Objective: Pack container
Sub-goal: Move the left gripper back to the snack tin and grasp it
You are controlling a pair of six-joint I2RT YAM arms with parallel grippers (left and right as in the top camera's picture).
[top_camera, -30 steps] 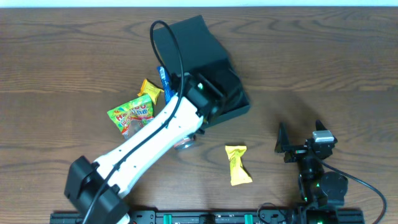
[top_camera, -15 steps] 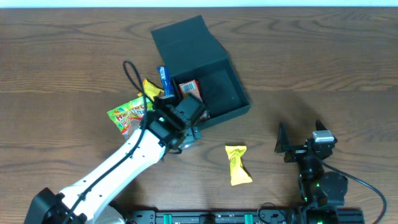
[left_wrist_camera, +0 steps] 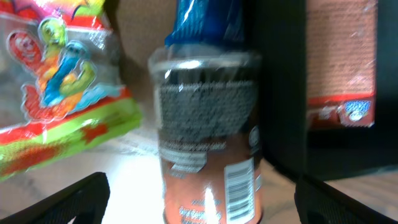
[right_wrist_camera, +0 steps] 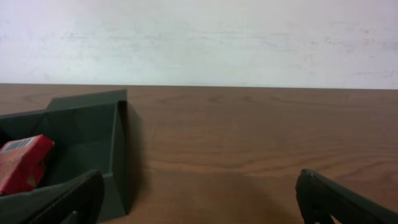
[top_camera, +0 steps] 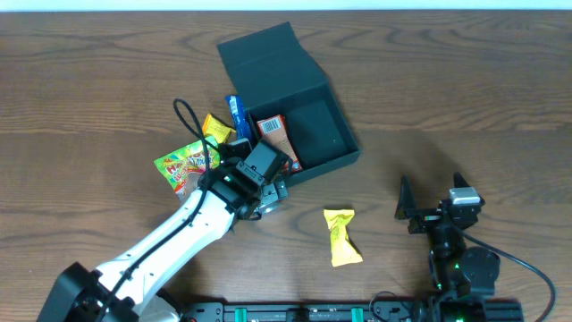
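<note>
The container (top_camera: 319, 134) is a dark square box lying open mid-table, its lid flap (top_camera: 266, 55) folded back. A red packet (top_camera: 274, 136) lies inside at its left wall and also shows in the left wrist view (left_wrist_camera: 341, 59) and the right wrist view (right_wrist_camera: 22, 163). My left gripper (top_camera: 251, 157) hangs open just outside that wall. A brown-and-orange jar (left_wrist_camera: 208, 130) lies between its fingers, untouched, with a blue packet beyond; from above only the jar's clear end (top_camera: 236, 114) shows. My right gripper (top_camera: 431, 194) rests open and empty at the front right, facing the back of the table.
A green gummy packet (top_camera: 183, 166) and an orange packet (top_camera: 214, 128) lie left of the container. A yellow packet (top_camera: 341, 235) lies alone near the front edge between the arms. The left arm's black cable (top_camera: 189, 121) loops above the gummy packet.
The left arm has come down just outside the container, leaving the red packet inside, and its jaws have opened. The right arm has not moved.
</note>
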